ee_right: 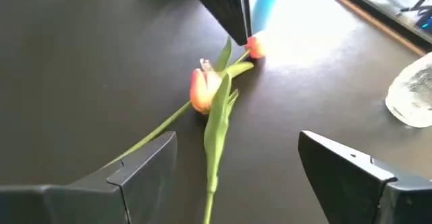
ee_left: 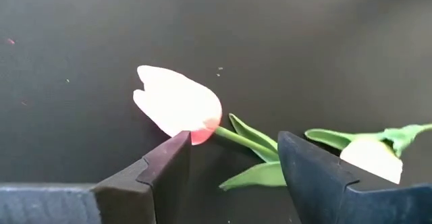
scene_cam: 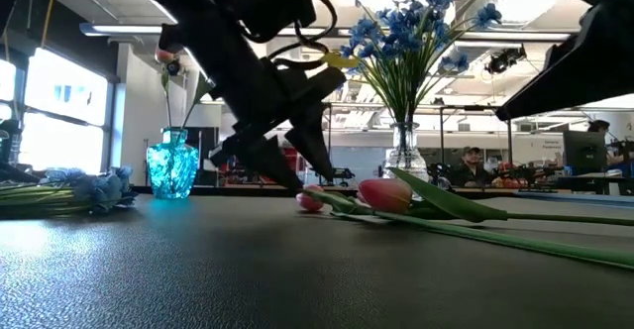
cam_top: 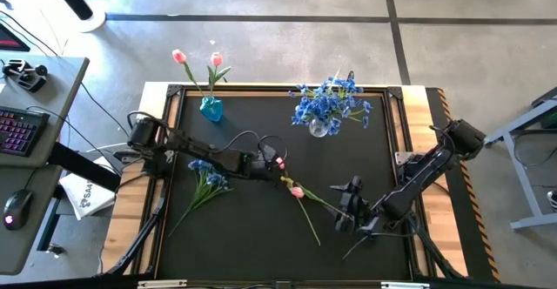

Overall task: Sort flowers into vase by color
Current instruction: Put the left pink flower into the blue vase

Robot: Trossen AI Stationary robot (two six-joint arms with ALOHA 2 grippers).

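Two pink tulips lie flat on the black mat, heads near each other: one [ee_left: 179,106] and the other [cam_top: 298,191]. My left gripper [ee_left: 233,140] is open and slants down over them, a finger on each side of the first tulip's stem [ee_left: 246,143], just behind the head. My right gripper [ee_right: 236,143] is open above the tulips' stem ends [cam_top: 335,204], with one leafy stem [ee_right: 214,136] running between its fingers. A blue vase [cam_top: 211,108] holds two pink tulips. A clear vase [cam_top: 319,125] holds blue blossoms. A blue bunch [cam_top: 207,178] lies at the left.
The mat is framed by a wooden table edge [cam_top: 439,106]. The two vases stand along the far side, the blue one far left, the clear one [ee_right: 412,96] far centre. A desk with keyboard [cam_top: 22,132] stands off the table's left. Bare mat lies near the front edge.
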